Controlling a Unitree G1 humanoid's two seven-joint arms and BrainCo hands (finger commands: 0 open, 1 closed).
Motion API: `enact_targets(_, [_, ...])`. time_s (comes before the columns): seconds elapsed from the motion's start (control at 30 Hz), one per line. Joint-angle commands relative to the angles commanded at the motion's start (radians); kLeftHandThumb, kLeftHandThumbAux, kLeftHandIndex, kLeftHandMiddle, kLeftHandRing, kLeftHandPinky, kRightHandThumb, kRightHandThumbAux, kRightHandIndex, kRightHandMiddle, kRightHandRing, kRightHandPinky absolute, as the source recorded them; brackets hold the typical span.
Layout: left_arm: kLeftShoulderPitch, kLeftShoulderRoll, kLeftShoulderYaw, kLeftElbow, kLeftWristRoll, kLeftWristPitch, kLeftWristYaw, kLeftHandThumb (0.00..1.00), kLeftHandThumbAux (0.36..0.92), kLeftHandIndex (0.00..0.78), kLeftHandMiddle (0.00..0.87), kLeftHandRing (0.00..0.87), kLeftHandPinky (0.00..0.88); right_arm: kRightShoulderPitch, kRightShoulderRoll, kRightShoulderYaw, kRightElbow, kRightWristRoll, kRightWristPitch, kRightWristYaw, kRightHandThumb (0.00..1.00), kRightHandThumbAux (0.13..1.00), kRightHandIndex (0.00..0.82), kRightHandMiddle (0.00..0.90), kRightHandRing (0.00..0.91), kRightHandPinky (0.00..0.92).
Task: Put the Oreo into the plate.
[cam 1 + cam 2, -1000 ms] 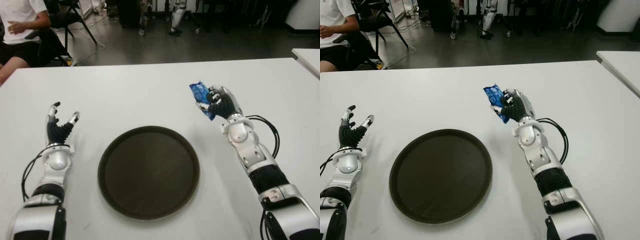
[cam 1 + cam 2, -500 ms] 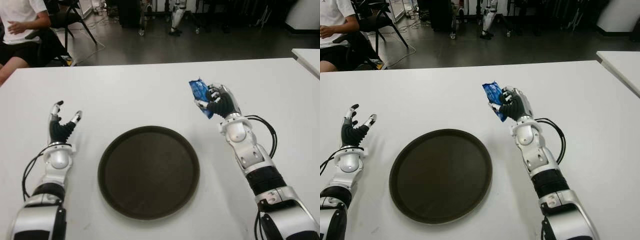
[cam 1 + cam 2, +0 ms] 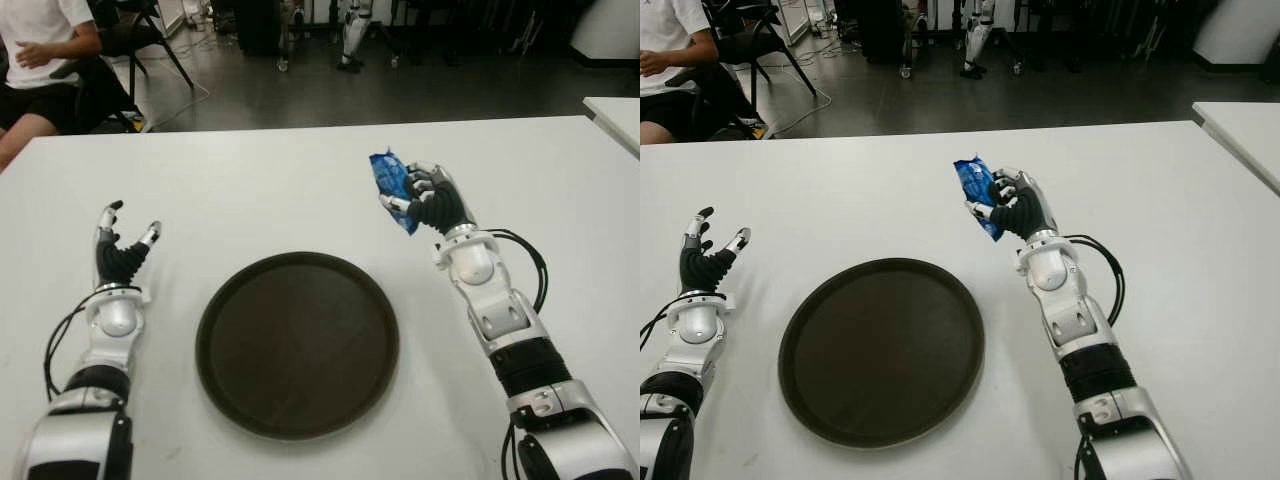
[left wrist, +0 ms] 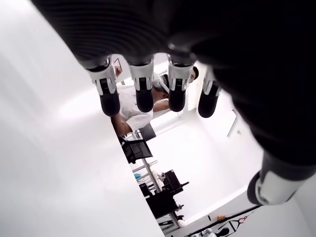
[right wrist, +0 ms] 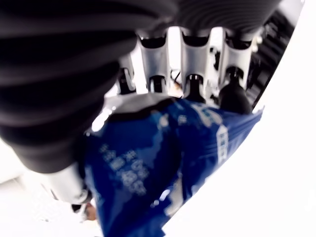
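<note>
Right wrist view showed the right hand's point(image 3: 432, 200) fingers point(image 5: 195, 64) curled tight around the blue Oreo packet point(image 5: 153, 163), beyond the plate point(image 3: 297, 343); the left hand point(image 3: 120, 255) held its fingers spread, empty.

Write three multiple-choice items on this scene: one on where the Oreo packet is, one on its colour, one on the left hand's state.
1. Where is the Oreo packet?
A. On the plate
B. In the right hand
C. In the left hand

2. What colour is the packet?
A. Blue
B. Red
C. Yellow

3. What is the left hand doing?
A. Gripping the plate
B. Holding the packet
C. Open, holding nothing

Answers:
1 B: the right hand holds it beyond the dark plate.
2 A: the wrapper is blue in every view.
3 C: its fingers are spread left of the plate.
</note>
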Motion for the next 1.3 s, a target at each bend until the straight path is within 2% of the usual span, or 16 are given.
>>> enact_targets(0.23, [0.000,0.005,-0.006,-0.001,0.006,-0.001,0.005,0.000,0.609,0.000,0.000,0.000,0.000,0.000,0.025,-0.007,0.006,-0.003,-0.049,-0.030,0.707,0.720,0.441,0.799,0.798,0.791])
enact_targets(0.47, [0.001,0.013,-0.015,0.001,0.021,-0.008,0.008,0.000,0.577,0.000,0.000,0.000,0.000,-0.006,0.047,-0.004,0.025,-0.019,-0.082,-0.068,0.708,0.718,0.441,0.794,0.798,0.797])
enact_targets(0.9, [0.000,0.000,0.007,0.007,-0.004,-0.025,-0.006,0.000,0.635,0.000,0.000,0.000,0.000,-0.025,0.076,0.007,0.056,-0.014,-0.109,-0.064,0.708,0.717,0.441,0.808,0.803,0.811])
enact_targets(1.3, [-0.009,-0.003,0.011,0.012,-0.018,-0.002,-0.015,0.000,0.619,0.000,0.000,0.000,0.000,-0.047,0.091,0.035,0.065,-0.028,-0.096,-0.015,0.707,0.718,0.441,0.813,0.820,0.819])
